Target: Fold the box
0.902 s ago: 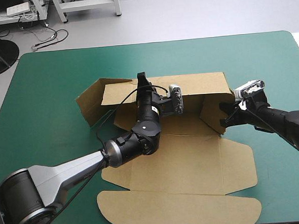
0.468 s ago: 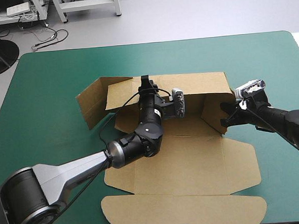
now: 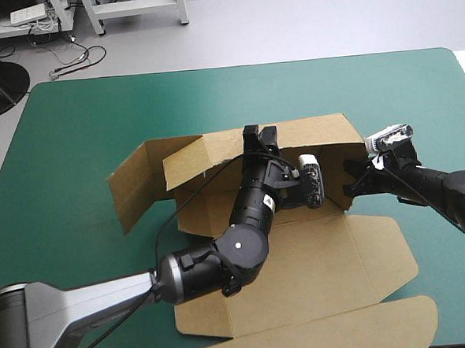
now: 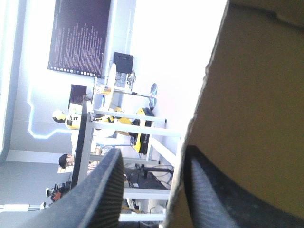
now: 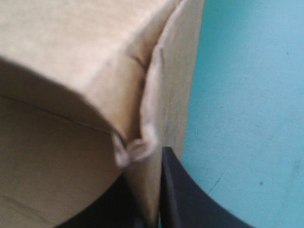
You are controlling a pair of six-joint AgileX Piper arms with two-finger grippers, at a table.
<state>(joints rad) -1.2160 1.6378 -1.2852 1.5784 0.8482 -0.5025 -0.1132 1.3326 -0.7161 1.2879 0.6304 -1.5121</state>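
The brown box [image 3: 300, 249] lies in the middle of the table with its back wall and right side wall raised and its lid flat toward the front. My left gripper [image 3: 259, 134] sits over the top edge of the back wall. In the left wrist view that gripper [image 4: 154, 190] is open, and the edge of the box [image 4: 256, 95] stands between its fingers. My right gripper [image 3: 350, 184] is at the right side wall. In the right wrist view it [image 5: 149, 209] is shut on the box [image 5: 71, 57] at a crumpled corner fold.
The lid's end flap [image 3: 337, 329] reaches the table's front edge. A loose side flap [image 3: 131, 188] sticks out to the left. Bare teal-green cover [image 3: 72, 136] surrounds the box on the left, back and right.
My left gripper has moved right along the back wall. The box has turned and slid to the right and toward the front edge. The right gripper has held its place.
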